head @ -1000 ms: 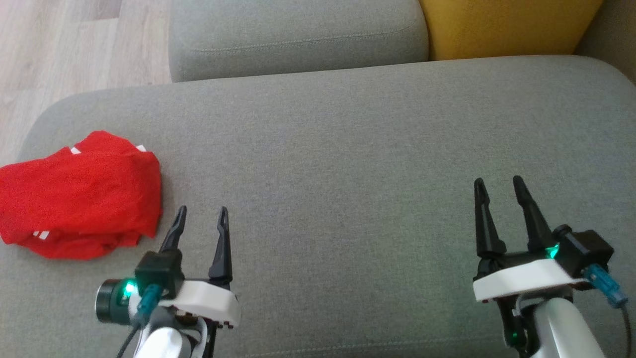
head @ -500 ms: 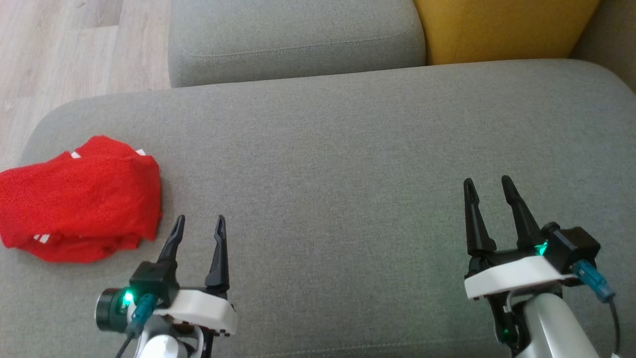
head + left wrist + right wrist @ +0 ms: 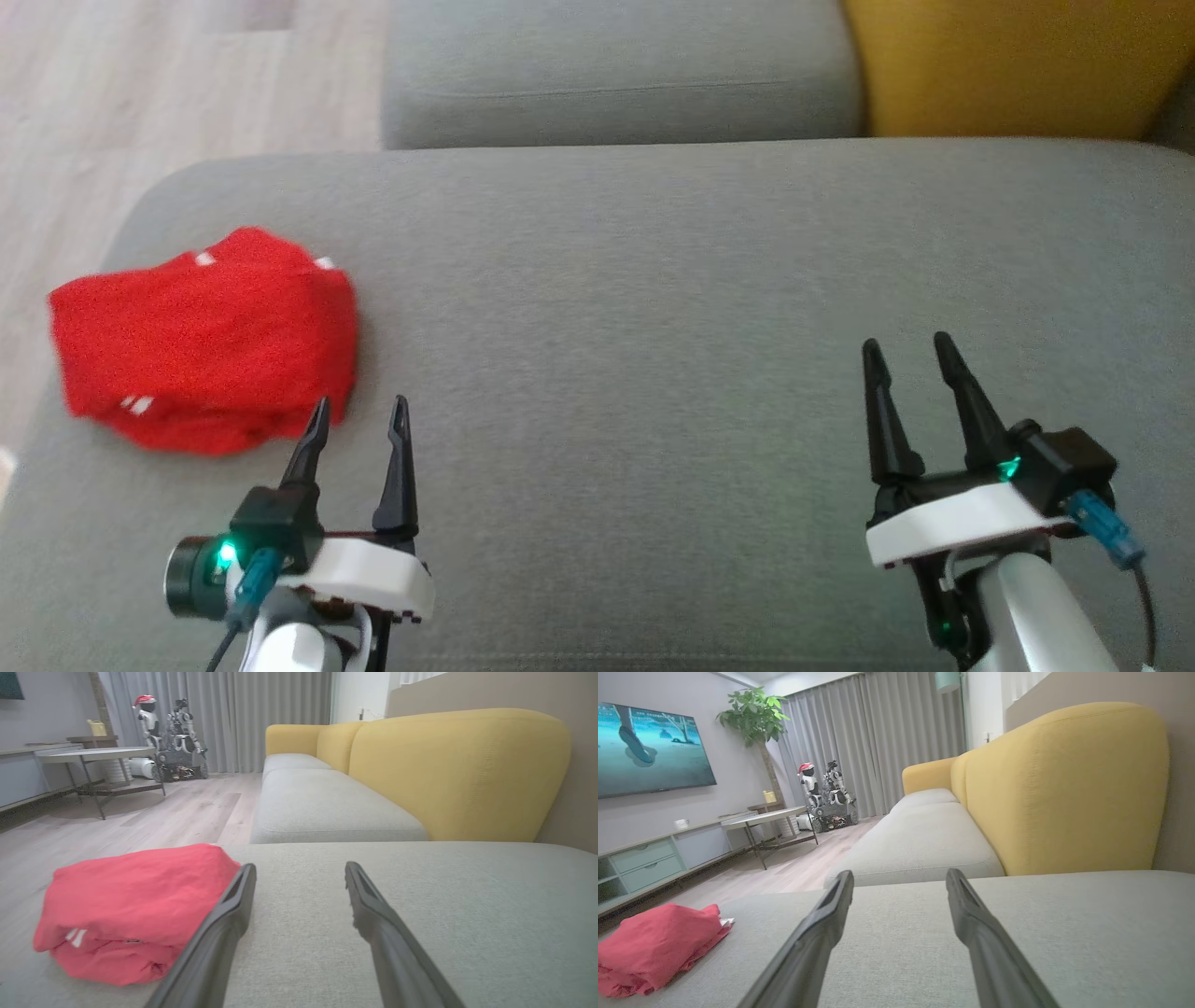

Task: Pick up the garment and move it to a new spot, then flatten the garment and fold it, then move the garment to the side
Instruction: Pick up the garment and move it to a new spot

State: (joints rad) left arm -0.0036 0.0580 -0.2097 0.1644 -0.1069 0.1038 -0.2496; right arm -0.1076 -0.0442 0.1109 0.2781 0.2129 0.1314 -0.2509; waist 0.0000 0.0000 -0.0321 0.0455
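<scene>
my left gripper and right gripper both hover low, fingers parted, holding nothing.

Items counted from a standing position beside the sofa. One red garment. Two grippers, the left gripper and the right gripper, each with two dark fingers, four in all. Three grey seat cushions in a row. Three yellow back sections. Across the room: one television, one potted plant, one table, one white cup, two drawers, two parked robots.
</scene>
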